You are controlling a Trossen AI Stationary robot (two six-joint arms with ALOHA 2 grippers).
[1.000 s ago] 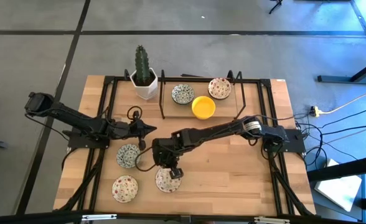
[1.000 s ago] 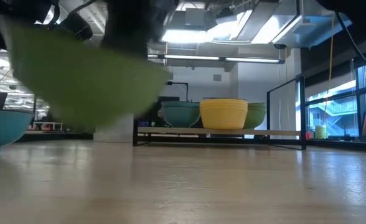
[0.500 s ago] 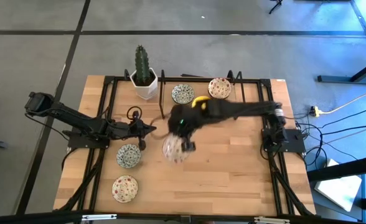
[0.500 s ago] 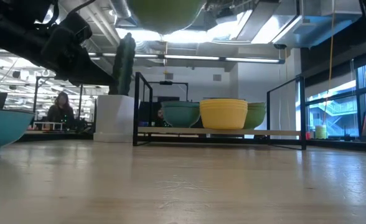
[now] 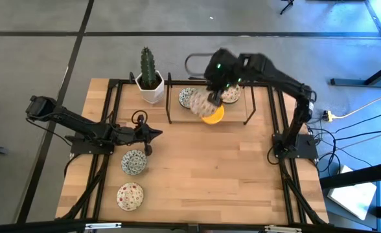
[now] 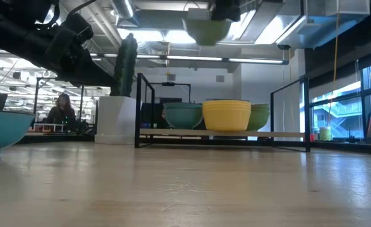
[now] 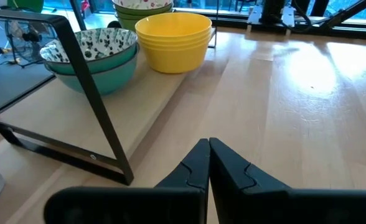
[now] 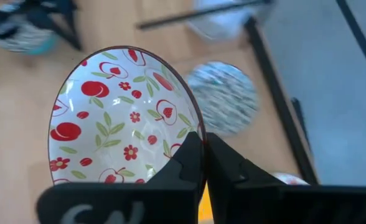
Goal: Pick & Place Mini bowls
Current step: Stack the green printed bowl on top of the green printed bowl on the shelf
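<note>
Red-speckled bowl sits pinched by its rim in your right gripper, with the yellow bowl on the rack directly below it.

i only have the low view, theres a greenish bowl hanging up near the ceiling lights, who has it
Observer: The right gripper is shut on that red-patterned bowl, pinching its rim.
Operator: where is it over the table
Observer: From above, it hangs over the rack at the far edge, above the yellow bowl.
Operator: and the left arm
Observer: The left gripper is shut and holds nothing, low over the table, pointed across the open table in front of the rack.
</note>
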